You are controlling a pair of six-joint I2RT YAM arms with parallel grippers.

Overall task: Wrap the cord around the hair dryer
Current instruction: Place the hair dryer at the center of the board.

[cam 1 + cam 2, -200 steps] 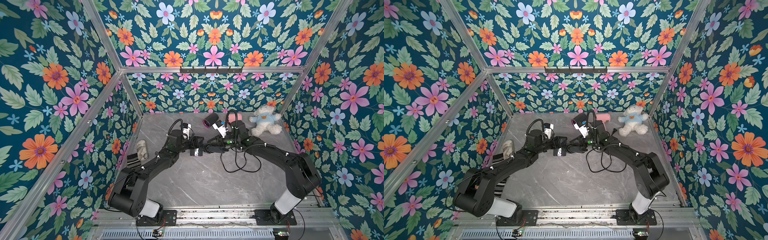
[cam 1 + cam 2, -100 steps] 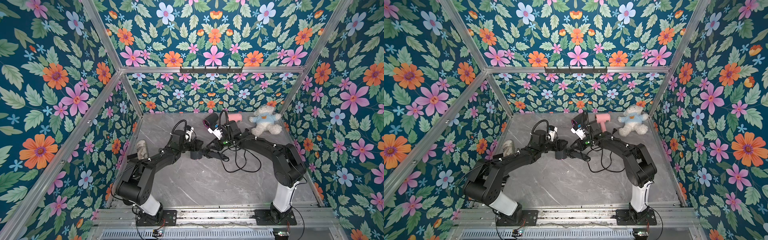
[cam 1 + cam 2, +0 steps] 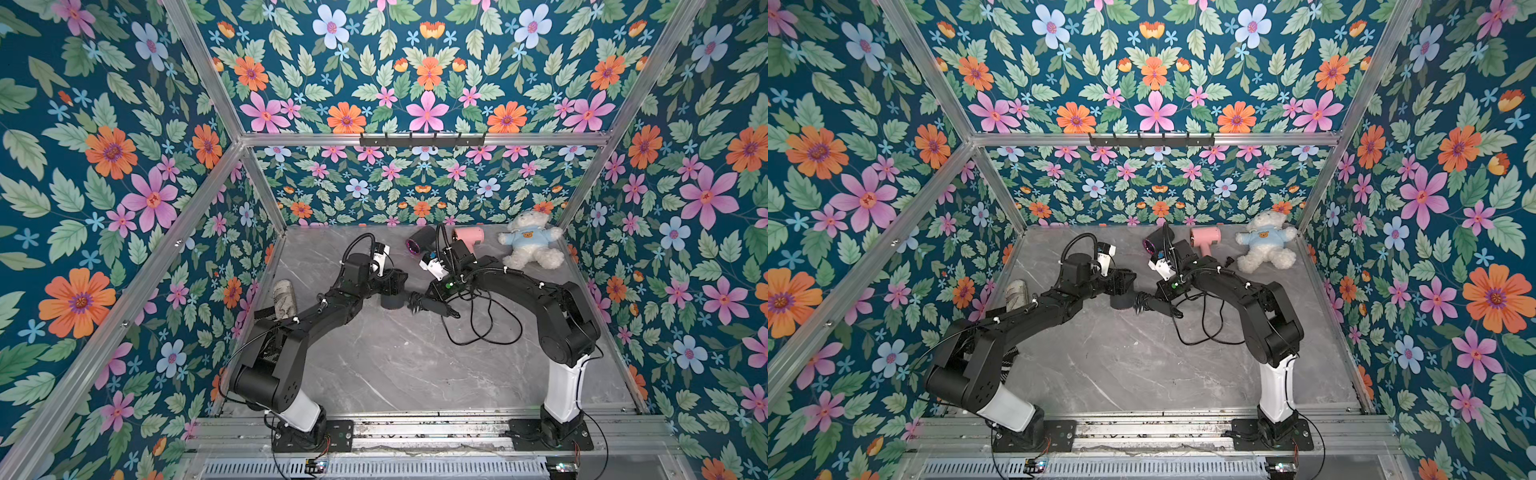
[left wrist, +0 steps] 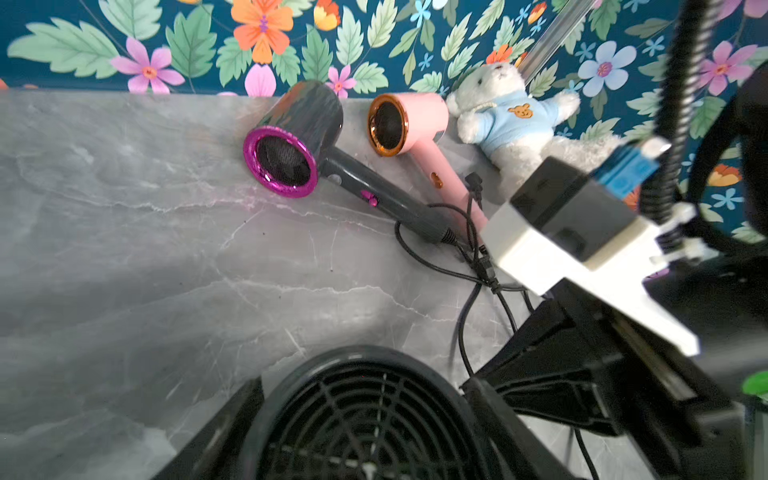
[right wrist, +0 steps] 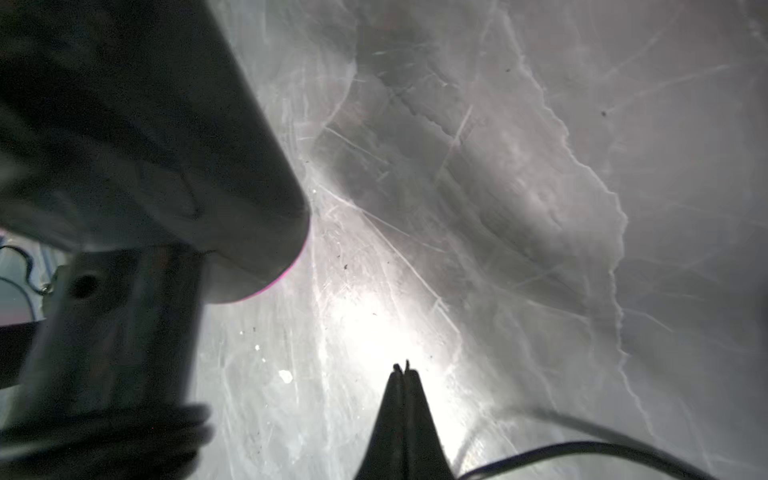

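We see the left gripper (image 3: 391, 292) with its jaws clamped on the barrel of the dark hair dryer (image 3: 390, 302) at mid-worktop (image 3: 395, 374). The right gripper (image 5: 402, 368), beside the handle, has its jaws pressed together on nothing. The cord (image 3: 487, 329) coils partly round the handle, and the rest lies in loose loops to the right.

No readable writing

Only mark: a small brown bear-face patch (image 4: 518, 111) on the toy bear's (image 4: 490, 83) blue shirt (image 4: 505, 124), well apart from the right gripper (image 5: 402, 368).

Marble table (image 3: 395, 374), dark dryer (image 3: 424, 240), pink dryer (image 3: 469, 235), teddy bear (image 3: 528, 245), cord (image 5: 582, 446)
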